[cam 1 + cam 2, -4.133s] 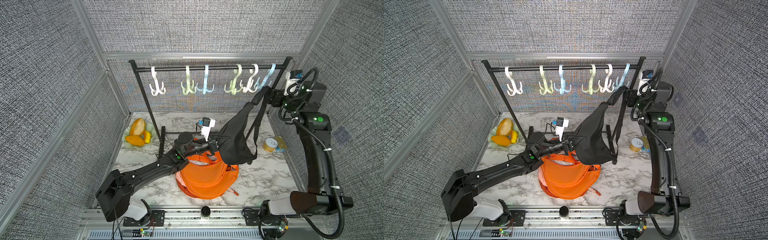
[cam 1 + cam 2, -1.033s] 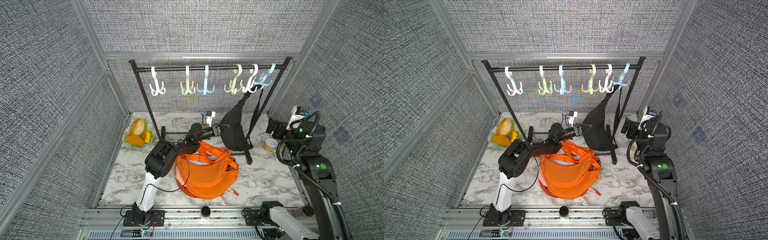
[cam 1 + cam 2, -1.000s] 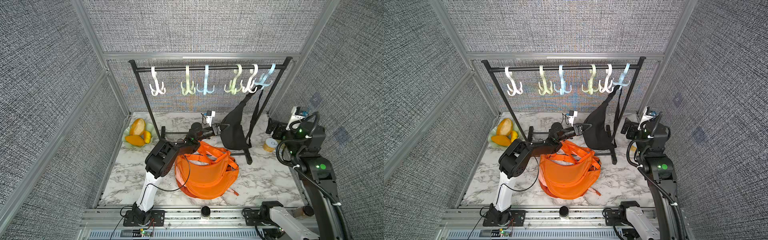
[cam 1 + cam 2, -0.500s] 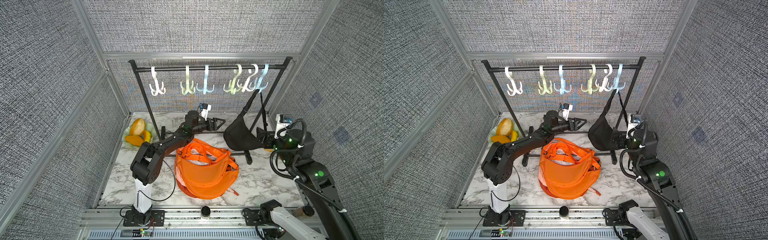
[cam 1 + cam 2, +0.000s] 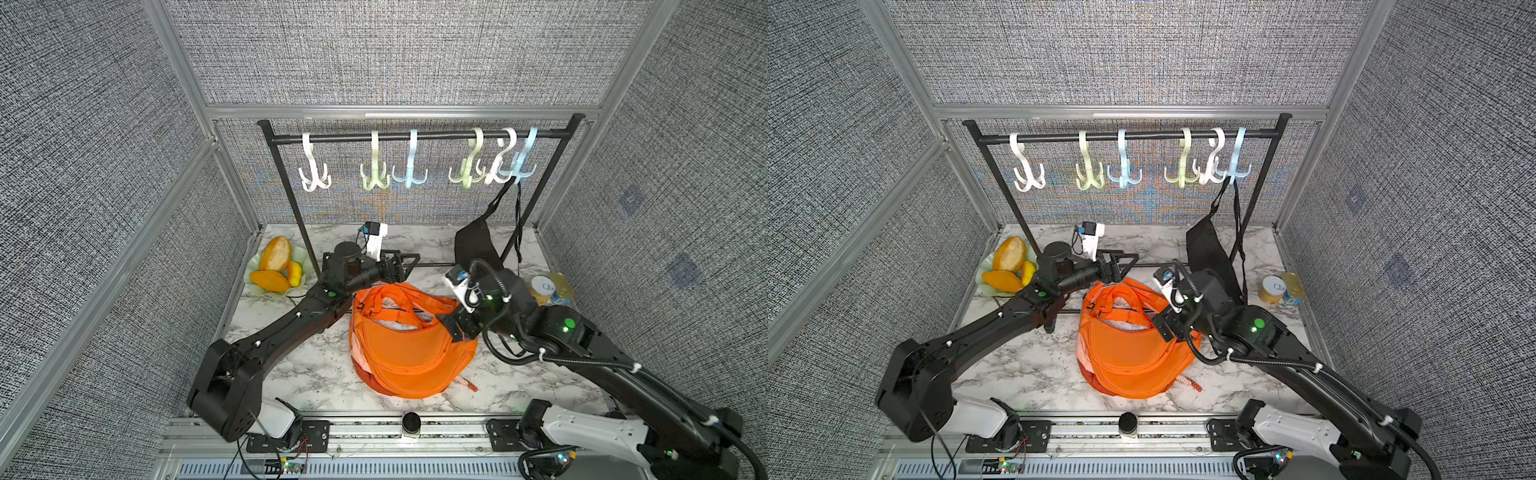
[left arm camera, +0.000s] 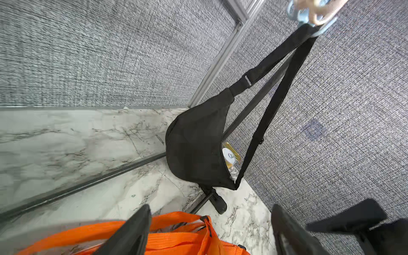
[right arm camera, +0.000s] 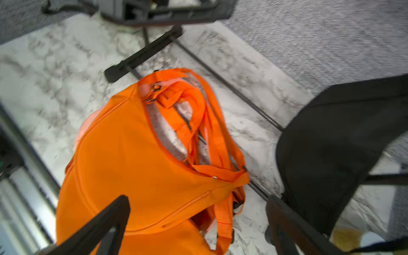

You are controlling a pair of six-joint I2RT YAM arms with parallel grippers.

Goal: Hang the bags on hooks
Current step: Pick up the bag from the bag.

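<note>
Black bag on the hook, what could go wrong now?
The black bag hangs by its strap from the light blue hook, close behind the right arm; a bump might knock it off. The open right hand is well above the orange bag and may snag its loose straps if it goes lower.

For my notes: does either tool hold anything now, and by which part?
Nothing is held: left tool and right tool are open; the black bag hangs on a hook.

The black bag (image 5: pixel 473 245) now hangs alone from the rightmost hook (image 5: pixel 524 160). The left gripper (image 5: pixel 414 261) has let go and drawn back; the right gripper (image 5: pixel 451 325) has dropped over the orange bag (image 5: pixel 399 353).
</note>
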